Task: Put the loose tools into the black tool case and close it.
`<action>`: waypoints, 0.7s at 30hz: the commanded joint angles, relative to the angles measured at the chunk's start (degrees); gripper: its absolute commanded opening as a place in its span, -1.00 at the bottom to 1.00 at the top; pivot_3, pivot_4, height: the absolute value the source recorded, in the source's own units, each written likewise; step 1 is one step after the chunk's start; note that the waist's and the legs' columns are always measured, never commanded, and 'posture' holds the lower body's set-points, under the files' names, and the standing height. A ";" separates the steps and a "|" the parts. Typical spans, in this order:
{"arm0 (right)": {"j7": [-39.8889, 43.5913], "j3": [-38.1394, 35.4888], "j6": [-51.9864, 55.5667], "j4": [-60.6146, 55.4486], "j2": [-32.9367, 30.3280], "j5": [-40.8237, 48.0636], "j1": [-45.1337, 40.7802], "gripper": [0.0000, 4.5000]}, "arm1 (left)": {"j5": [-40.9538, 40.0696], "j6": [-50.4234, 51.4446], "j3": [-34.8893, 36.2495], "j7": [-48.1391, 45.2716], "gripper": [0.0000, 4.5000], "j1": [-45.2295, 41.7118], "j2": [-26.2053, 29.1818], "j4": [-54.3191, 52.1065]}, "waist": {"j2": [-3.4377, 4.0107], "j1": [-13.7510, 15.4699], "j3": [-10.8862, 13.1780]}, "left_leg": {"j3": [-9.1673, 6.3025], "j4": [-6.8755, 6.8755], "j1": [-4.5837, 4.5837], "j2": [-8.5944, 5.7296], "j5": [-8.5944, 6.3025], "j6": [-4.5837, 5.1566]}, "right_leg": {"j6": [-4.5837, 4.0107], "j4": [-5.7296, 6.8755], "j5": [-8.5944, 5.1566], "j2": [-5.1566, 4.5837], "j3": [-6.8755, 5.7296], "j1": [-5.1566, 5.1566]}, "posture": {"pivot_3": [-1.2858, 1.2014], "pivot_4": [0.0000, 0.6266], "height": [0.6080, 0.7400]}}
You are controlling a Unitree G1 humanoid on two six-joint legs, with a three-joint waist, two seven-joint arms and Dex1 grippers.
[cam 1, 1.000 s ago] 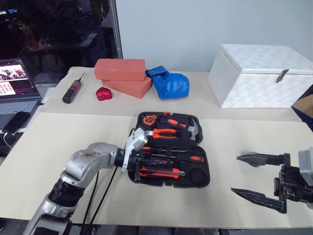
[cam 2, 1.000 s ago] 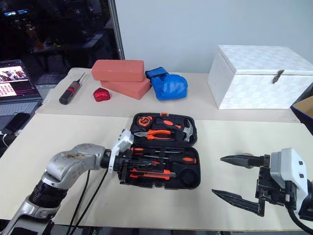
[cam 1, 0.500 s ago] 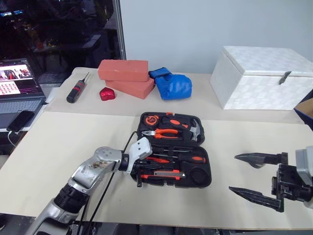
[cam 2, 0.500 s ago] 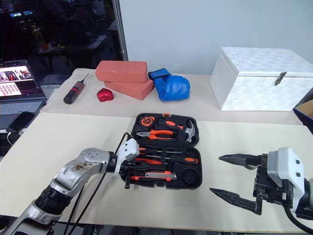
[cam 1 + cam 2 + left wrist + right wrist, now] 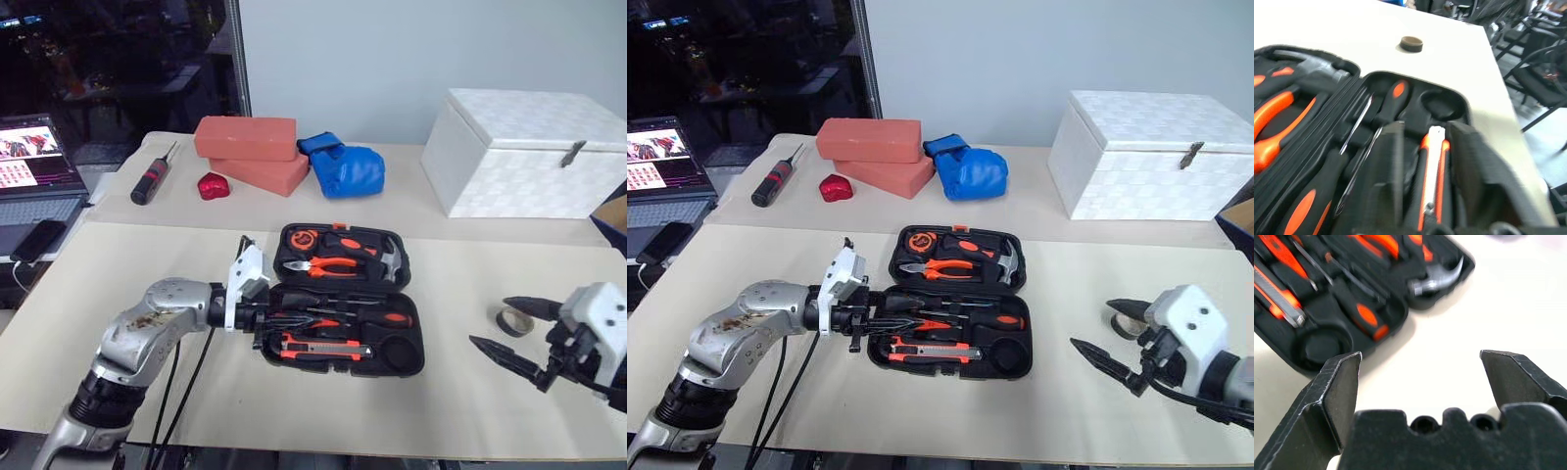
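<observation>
The black tool case (image 5: 402,364) lies open mid-table, with pliers, a hammer and slim orange-and-black screwdrivers (image 5: 377,318) in its slots. The orange-and-black utility knife (image 5: 318,345) rests in the front half. My left gripper (image 5: 279,328) hovers low over that front half. In the left wrist view its fingers (image 5: 1388,181) stand apart on either side of the knife (image 5: 1432,161) without gripping it. The small tape roll (image 5: 511,320) lies on the table right of the case. Beside it my right gripper (image 5: 495,323) is wide open and holds nothing.
A white box (image 5: 529,152) stands at the back right. Two red bricks (image 5: 250,152), a blue bag (image 5: 348,168), a small red object (image 5: 211,186) and a black-and-red screwdriver (image 5: 152,178) lie at the back left. A laptop (image 5: 34,166) and phone (image 5: 34,240) sit left.
My left gripper has opened and lifted a little over the knife in the case. My right gripper has turned and dropped lower to the right, and the tape roll now shows beside it.
</observation>
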 commanded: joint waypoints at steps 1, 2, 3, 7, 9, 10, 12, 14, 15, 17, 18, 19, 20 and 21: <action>-7.83 4.46 4.40 4.48 -2.61 -7.22 -4.97 1.00 | -3.19 2.51 0.99 1.35 0.49 -4.39 -1.27 -2.72 | -0.03 -0.14 0.02 | 0.01 0.01 0.00 -0.01 0.00 0.00 | 0.00 0.00 0.00 0.00 0.01 0.00 | 0.03 -0.52 1.00; -10.56 6.10 5.94 5.83 -3.45 -9.84 -6.37 1.00 | -3.64 3.08 0.58 1.77 0.66 -5.33 -1.86 -3.13 | -0.03 -0.20 0.02 | 0.02 0.01 0.02 -0.02 0.00 0.00 | 0.00 -0.02 0.00 0.00 0.03 0.02 | 0.03 -0.52 1.00; -12.58 8.11 8.31 6.60 -4.57 -11.82 -7.83 1.00 | -4.23 3.51 0.51 1.58 0.78 -6.03 -2.05 -3.13 | -0.03 -0.30 0.02 | 0.02 0.02 0.03 -0.03 0.00 0.00 | 0.00 -0.01 0.00 0.00 0.03 0.02 | 0.03 -0.52 1.00; -9.70 11.99 10.70 14.03 -6.63 -11.90 -11.45 1.00 | -5.95 6.43 -0.97 3.85 0.99 -7.33 -4.20 -5.15 | -0.02 -0.34 0.01 | -0.04 -0.03 0.02 -0.02 0.00 0.01 | 0.00 0.04 -0.02 0.06 0.03 -0.03 | 0.03 -0.52 1.00; -8.16 13.90 11.69 16.99 -6.95 -11.37 -13.64 0.77 | -5.80 6.41 -1.54 3.75 1.00 -6.87 -4.14 -6.04 | -0.01 -0.46 0.02 | -0.04 -0.04 0.01 -0.02 0.00 0.02 | 0.04 0.03 -0.04 0.07 0.04 -0.02 | 0.03 -0.52 1.00; -7.50 14.62 11.96 17.69 -6.99 -11.26 -14.40 0.66 | -5.70 6.22 -1.69 3.52 1.00 -6.66 -3.92 -6.28 | -0.01 -0.46 0.02 | -0.05 -0.04 -0.01 -0.03 -0.01 0.03 | 0.08 0.04 -0.05 0.07 0.05 -0.02 | 0.03 -0.52 1.00; -6.58 16.90 10.45 19.75 -7.49 -12.81 -15.57 0.39 | -5.45 5.97 -2.08 3.46 1.00 -6.48 -3.82 -6.49 | 0.00 -0.37 0.02 | -0.06 -0.05 -0.02 -0.03 -0.01 0.04 | 0.09 0.04 -0.05 0.08 0.04 -0.04 | 0.03 -0.52 1.00; -6.12 19.54 9.09 21.97 -7.65 -14.28 -17.49 0.22 | -4.77 5.19 -2.28 2.98 1.00 -6.28 -3.29 -6.40 | 0.00 -0.46 0.02 | -0.07 -0.05 0.00 -0.03 -0.01 0.04 | 0.10 0.04 -0.06 0.08 0.04 -0.01 | 0.03 -0.52 1.00; -6.01 20.44 8.86 23.25 -7.54 -14.67 -18.53 0.22 | -4.52 4.95 -2.40 2.80 1.00 -6.18 -2.99 -6.55 | -0.01 -0.47 0.03 | -0.05 -0.04 -0.01 -0.05 -0.01 0.04 | 0.09 0.03 -0.06 0.06 0.06 -0.02 | 0.03 -0.52 1.00; -5.61 21.66 7.84 25.83 -7.55 -15.49 -19.73 0.22 | -4.22 4.65 -2.68 2.74 1.00 -5.99 -2.61 -6.92 | 0.00 -0.44 0.03 | -0.05 -0.02 0.00 -0.06 -0.01 0.04 | 0.08 0.04 -0.05 0.06 0.07 0.00 | 0.03 -0.52 1.00; -5.45 22.55 7.18 27.13 -7.58 -16.01 -20.48 0.22 | -4.19 4.47 -2.58 2.54 1.00 -5.92 -2.37 -6.80 | 0.00 -0.43 0.03 | -0.05 -0.01 0.01 -0.06 0.00 0.04 | 0.08 0.04 -0.05 0.06 0.07 0.00 | 0.03 -0.52 1.00; -5.24 23.12 6.67 28.01 -7.56 -16.40 -20.95 0.22 | -4.21 4.36 -2.52 2.43 1.00 -5.84 -2.22 -6.76 | 0.00 -0.43 0.03 | -0.05 0.00 0.01 -0.06 0.00 0.04 | 0.08 0.05 -0.05 0.06 0.07 0.01 | 0.03 -0.52 1.00; -5.18 24.19 5.80 29.69 -7.24 -17.05 -22.41 0.11 | -3.76 3.79 -2.46 2.02 1.00 -5.74 -1.73 -6.63 | 0.00 -0.43 0.03 | -0.05 0.00 0.01 -0.07 0.00 0.04 | 0.08 0.05 -0.05 0.06 0.08 0.01 | 0.03 -0.52 1.00; -4.57 25.32 4.84 31.47 -7.17 -17.54 -23.86 0.00 | -3.73 3.69 -2.28 1.87 1.00 -5.71 -1.43 -6.59 | 0.00 -0.43 0.03 | -0.05 0.00 0.01 -0.07 0.00 0.04 | 0.08 0.05 -0.05 0.06 0.08 0.01 | 0.03 -0.52 1.00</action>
